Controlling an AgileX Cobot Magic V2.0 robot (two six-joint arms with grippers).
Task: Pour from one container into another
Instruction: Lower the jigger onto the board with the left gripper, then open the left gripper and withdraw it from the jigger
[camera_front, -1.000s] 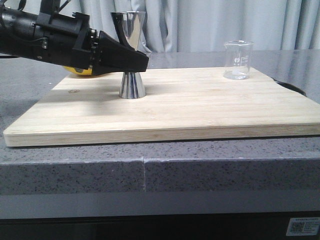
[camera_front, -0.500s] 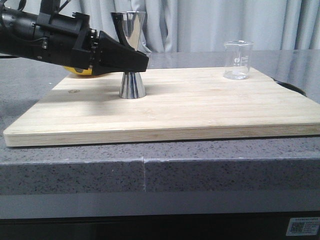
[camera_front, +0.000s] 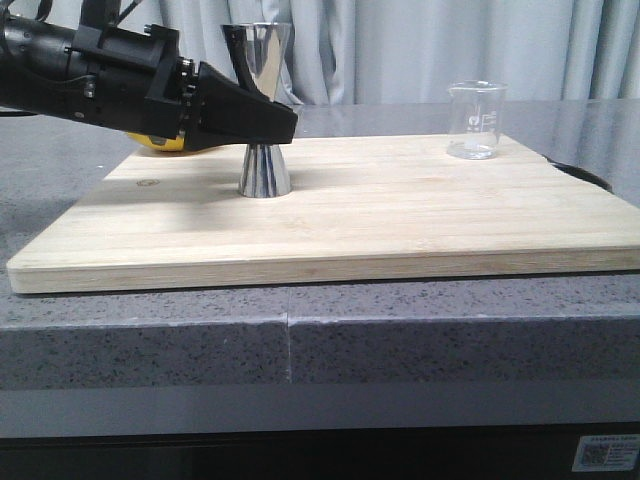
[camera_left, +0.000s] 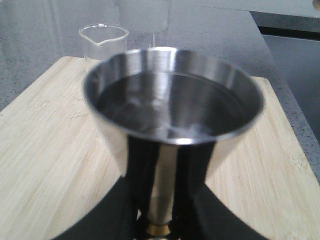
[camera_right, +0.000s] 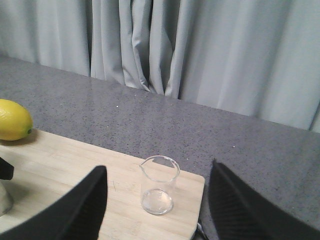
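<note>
Standing upright on the wooden board (camera_front: 400, 215), the jigger (camera_front: 262, 110) is being flanked at its narrow waist by the left gripper (camera_front: 268, 118), reached in level from the side. The dark fingers (camera_left: 120, 210) are being seen on both sides of the gold-banded stem in the left wrist view, but whether they are pressing the steel or sitting just off it cannot be told, so a clamp is not being claimed.

The beaker (camera_front: 476, 120) is being left well apart from that claw, straight out beyond its fingertips along the board, upright, with nothing gripping it. The right gripper (camera_right: 157, 202) is being held spread wide above and short of the beaker (camera_right: 159, 185), which is being framed squarely between its two fingers. By that line-up, the right arm is being judged the nearer one for the pick, and a straight advance with the jaws level across the glass wall is what the next move is being judged to call for.

A dark sheen is being shown inside the jigger's upper cup (camera_left: 172, 107) only by the left wrist view. A lemon (camera_right: 14, 120), half hidden behind the left arm from the front, is being shown clearly only by the right wrist view.
</note>
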